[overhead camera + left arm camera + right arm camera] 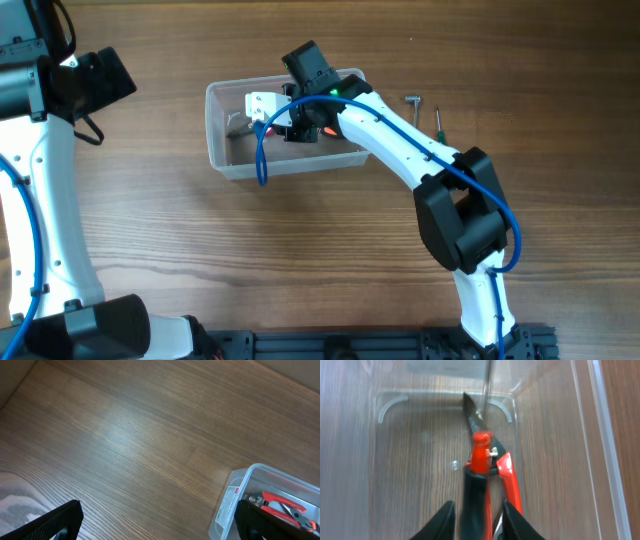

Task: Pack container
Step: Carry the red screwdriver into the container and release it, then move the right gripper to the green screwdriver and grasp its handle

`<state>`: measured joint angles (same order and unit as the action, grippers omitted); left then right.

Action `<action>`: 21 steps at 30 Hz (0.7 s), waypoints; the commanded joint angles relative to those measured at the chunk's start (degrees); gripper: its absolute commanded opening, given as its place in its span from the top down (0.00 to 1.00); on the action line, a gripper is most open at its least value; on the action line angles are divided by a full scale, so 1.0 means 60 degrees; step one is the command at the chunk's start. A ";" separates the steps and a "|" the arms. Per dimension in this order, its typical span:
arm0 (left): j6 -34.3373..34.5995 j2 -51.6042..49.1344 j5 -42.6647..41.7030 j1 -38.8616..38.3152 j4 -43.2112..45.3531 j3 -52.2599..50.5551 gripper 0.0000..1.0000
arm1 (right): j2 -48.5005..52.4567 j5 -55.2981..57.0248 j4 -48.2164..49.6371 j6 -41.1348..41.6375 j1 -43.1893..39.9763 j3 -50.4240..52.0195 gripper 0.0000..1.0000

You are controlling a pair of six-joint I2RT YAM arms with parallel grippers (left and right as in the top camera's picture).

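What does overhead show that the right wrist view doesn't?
Overhead only: the full outline of the clear plastic rectangular container; two loose tools on the brown wooden table to its right, a small grey metal tool and a thin dark-handled tool; and the white left arm at the far left.
Right wrist only: the red-handled snips up close, dark blades pointing at the container's end wall, and, nearer, a red-and-black-handled screwdriver, its black handle between the right hand's fingers. Whether they grip is unclear.
Both: the container, the table, and some red of the snips.
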<state>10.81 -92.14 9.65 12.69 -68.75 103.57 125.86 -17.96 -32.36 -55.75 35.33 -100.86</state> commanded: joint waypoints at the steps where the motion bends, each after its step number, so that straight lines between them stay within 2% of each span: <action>1: -0.0007 -0.0036 0.0117 0.0040 0.0029 0.0007 0.00 | -0.0120 -0.0011 0.0015 0.1443 0.0087 -0.0157 0.61; 4: -0.0007 -0.0036 0.0117 0.0040 0.0029 0.0007 0.00 | -0.0543 0.0226 -0.0259 0.1829 0.0120 -0.0306 0.52; 6: -0.0007 -0.0036 0.0117 0.0040 0.0029 0.0007 0.00 | -0.0882 0.0885 -0.0415 0.2222 0.0120 -0.0419 0.50; 10: -0.0007 -0.0036 0.0117 0.0040 0.0029 0.0007 0.00 | -0.2044 0.3162 -0.0590 0.3151 0.0062 -0.0481 0.41; 13: -0.0007 -0.0036 0.0117 0.0040 0.0029 0.0007 0.00 | -0.2976 0.4164 -0.0688 0.3246 -0.0215 -0.0481 0.40; 17: -0.0007 -0.0036 0.0117 0.0040 0.0029 0.0007 0.00 | -0.4040 0.4535 -0.0882 0.4758 -0.1326 -0.0477 0.30; 19: -0.0007 -0.0036 0.0117 0.0040 0.0029 0.0007 0.00 | -0.4277 0.4484 -0.1166 0.6204 -0.2153 -0.0477 0.28; 21: -0.0007 -0.0036 0.0117 0.0040 0.0029 0.0007 0.00 | -0.4299 0.4084 -0.1712 0.7533 -0.2954 -0.0474 0.22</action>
<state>10.81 -92.14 9.67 12.69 -68.75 103.57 100.27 5.19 -39.03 -27.35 24.97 -103.59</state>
